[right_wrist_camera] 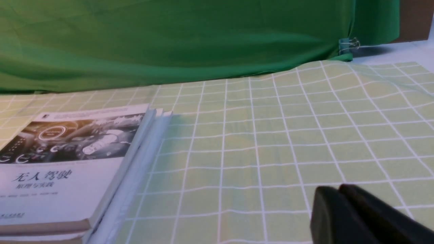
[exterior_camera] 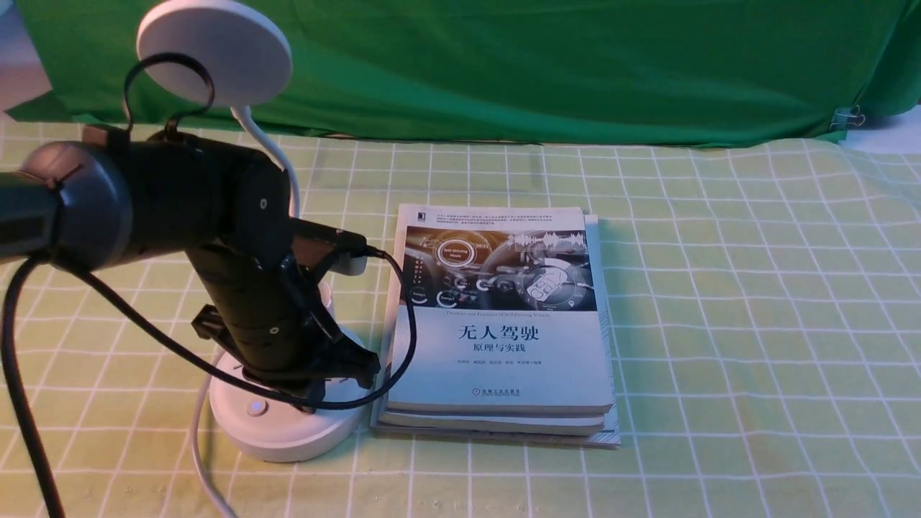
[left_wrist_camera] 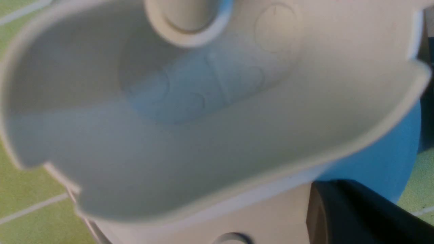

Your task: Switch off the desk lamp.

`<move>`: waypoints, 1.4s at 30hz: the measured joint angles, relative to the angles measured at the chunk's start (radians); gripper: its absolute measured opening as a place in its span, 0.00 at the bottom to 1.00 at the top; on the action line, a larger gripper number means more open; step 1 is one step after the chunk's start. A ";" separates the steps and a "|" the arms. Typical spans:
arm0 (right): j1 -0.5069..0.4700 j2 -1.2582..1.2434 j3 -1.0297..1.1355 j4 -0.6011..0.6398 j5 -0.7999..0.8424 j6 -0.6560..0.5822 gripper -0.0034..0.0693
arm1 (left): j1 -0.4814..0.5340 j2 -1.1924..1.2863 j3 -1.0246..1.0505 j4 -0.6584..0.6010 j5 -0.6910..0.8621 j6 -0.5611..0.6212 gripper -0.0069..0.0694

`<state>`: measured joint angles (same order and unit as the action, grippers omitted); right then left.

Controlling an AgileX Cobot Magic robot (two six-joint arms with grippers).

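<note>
Looming closest, the left arm (exterior_camera: pixel 144 208) is bending down over the desk lamp (exterior_camera: pixel 288 432), which is standing near the table's left edge, toward the near side. The left gripper (exterior_camera: pixel 327 378) is hanging right over the lamp's round base, close to a small button (exterior_camera: pixel 253 408); its jaws are pressed together. A stack of books (exterior_camera: pixel 504 345) is lying just beside the base, toward the table's middle. The right gripper (right_wrist_camera: pixel 334 196) is held up over the checked cloth (right_wrist_camera: pixel 271 142) toward the right edge, jaws pressed together, pinching nothing.
</note>
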<state>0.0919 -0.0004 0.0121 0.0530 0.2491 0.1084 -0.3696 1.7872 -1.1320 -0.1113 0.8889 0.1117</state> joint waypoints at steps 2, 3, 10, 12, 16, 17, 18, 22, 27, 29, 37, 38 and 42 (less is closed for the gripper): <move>0.000 0.000 0.000 0.000 0.000 0.000 0.09 | 0.000 -0.004 0.000 0.000 0.000 0.000 0.09; 0.000 0.000 0.000 0.000 0.000 0.000 0.09 | 0.000 -0.005 0.000 0.001 0.000 0.000 0.09; 0.000 0.000 0.000 0.000 0.000 0.000 0.09 | -0.002 -0.072 0.002 0.016 0.001 -0.015 0.09; 0.000 0.000 0.000 0.000 0.000 -0.001 0.09 | -0.002 -0.091 0.002 0.017 0.006 -0.020 0.09; 0.000 0.000 0.000 0.000 0.000 0.000 0.09 | -0.002 -0.099 0.005 0.019 0.006 -0.023 0.09; 0.000 0.000 0.000 0.000 0.000 0.001 0.09 | -0.002 -0.098 0.012 0.019 0.003 -0.023 0.09; 0.000 0.000 0.000 0.000 0.000 0.001 0.09 | -0.002 -0.095 0.021 0.019 -0.005 -0.023 0.09; 0.000 0.000 0.000 0.000 0.001 -0.001 0.09 | -0.002 -0.078 0.060 0.018 -0.049 -0.024 0.09; 0.000 0.000 0.000 0.000 0.001 0.001 0.09 | -0.002 -0.050 0.075 0.015 -0.098 -0.023 0.09; 0.000 0.000 0.000 0.000 0.001 -0.001 0.09 | -0.002 -0.044 0.072 0.012 -0.100 -0.023 0.09; 0.000 0.000 0.000 0.000 0.000 0.000 0.09 | -0.002 -0.101 0.082 0.011 -0.066 -0.024 0.09; 0.000 0.000 0.000 0.000 0.000 0.000 0.09 | -0.002 -0.131 0.087 0.011 -0.056 -0.027 0.09; 0.000 0.000 0.000 0.000 0.000 0.000 0.09 | -0.002 -0.297 0.139 -0.014 -0.071 -0.027 0.09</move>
<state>0.0919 -0.0004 0.0121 0.0530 0.2495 0.1083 -0.3714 1.4899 -0.9932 -0.1253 0.8179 0.0850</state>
